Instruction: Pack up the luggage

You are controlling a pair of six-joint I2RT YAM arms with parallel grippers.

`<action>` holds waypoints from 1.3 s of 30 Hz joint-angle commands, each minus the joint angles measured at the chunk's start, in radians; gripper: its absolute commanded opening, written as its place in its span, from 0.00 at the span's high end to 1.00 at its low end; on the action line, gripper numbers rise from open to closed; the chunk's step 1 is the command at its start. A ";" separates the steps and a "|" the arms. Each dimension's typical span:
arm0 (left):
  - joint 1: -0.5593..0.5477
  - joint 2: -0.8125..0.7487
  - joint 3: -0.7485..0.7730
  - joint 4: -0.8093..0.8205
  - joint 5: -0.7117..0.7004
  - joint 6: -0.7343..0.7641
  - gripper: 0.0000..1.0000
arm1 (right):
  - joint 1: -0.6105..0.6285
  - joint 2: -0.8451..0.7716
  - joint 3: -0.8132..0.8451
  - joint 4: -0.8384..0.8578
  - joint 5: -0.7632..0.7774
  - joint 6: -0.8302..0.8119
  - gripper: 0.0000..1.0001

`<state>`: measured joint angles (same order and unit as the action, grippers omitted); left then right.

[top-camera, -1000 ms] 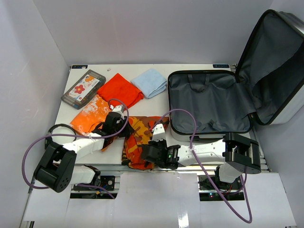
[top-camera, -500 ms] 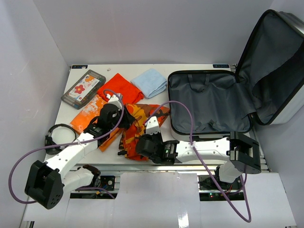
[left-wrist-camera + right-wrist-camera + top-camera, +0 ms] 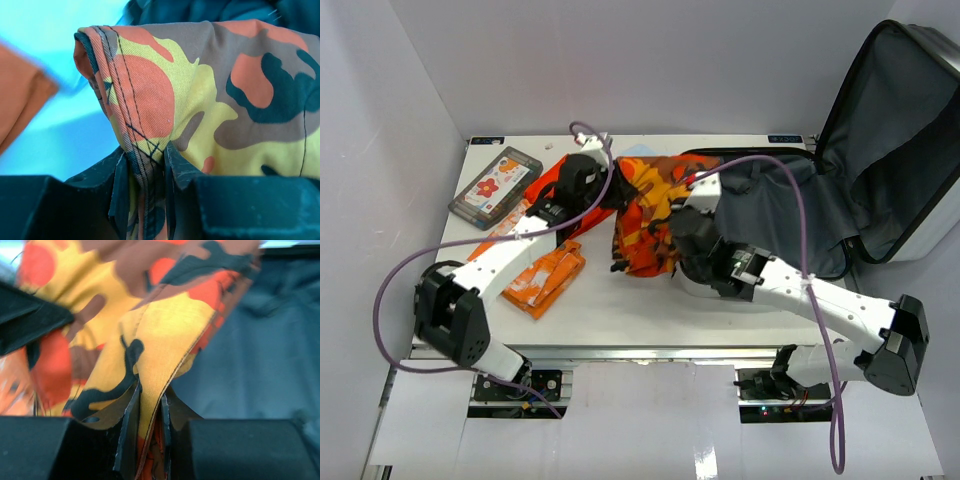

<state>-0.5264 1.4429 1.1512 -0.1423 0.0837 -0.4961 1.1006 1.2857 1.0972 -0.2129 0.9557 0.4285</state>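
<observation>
The luggage point(image 3: 790, 215) lies open just right of the camouflage garment point(image 3: 645, 215) pinched in my left gripper point(image 3: 145, 165) and nearer right gripper point(image 3: 149, 405).

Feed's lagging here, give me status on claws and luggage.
Left claw and right claw shut on camo garment, held up at luggage rim. Luggage open. Nothing blocking.

The white table point(image 3: 620, 312) carried an open luggage point(image 3: 830, 220) on its right part, the grey-lined base flat and the lid raised toward the right wall. At the far left corner lay a flat grey case point(image 3: 495, 186) with a red flower. Just beside it lay a red cloth point(image 3: 546, 184), and nearer the front left a folded orange-and-white cloth point(image 3: 548, 280).
</observation>
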 commanded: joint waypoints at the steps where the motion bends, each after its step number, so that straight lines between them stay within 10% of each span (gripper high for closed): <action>1: -0.051 0.149 0.220 0.086 0.111 0.022 1.00 | -0.180 -0.113 -0.025 0.139 0.012 -0.088 0.92; 10: -0.109 0.615 0.750 0.117 0.241 -0.012 1.00 | -0.634 -0.087 -0.033 0.234 -0.371 -0.157 0.92; 16: -0.122 0.753 0.796 0.135 0.240 -0.041 1.00 | -0.839 0.010 -0.056 0.243 -0.551 -0.138 0.92; 35: -0.143 0.872 0.704 0.204 0.079 0.048 0.99 | -0.934 0.125 -0.170 0.268 -0.593 -0.148 0.92; 39: -0.143 0.866 0.669 0.207 0.047 0.065 0.70 | -0.946 0.136 -0.166 0.255 -0.600 -0.141 0.92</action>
<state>-0.6752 2.3041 1.8673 0.0447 0.1865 -0.4769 0.1779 1.4190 0.9256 -0.0282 0.3117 0.2820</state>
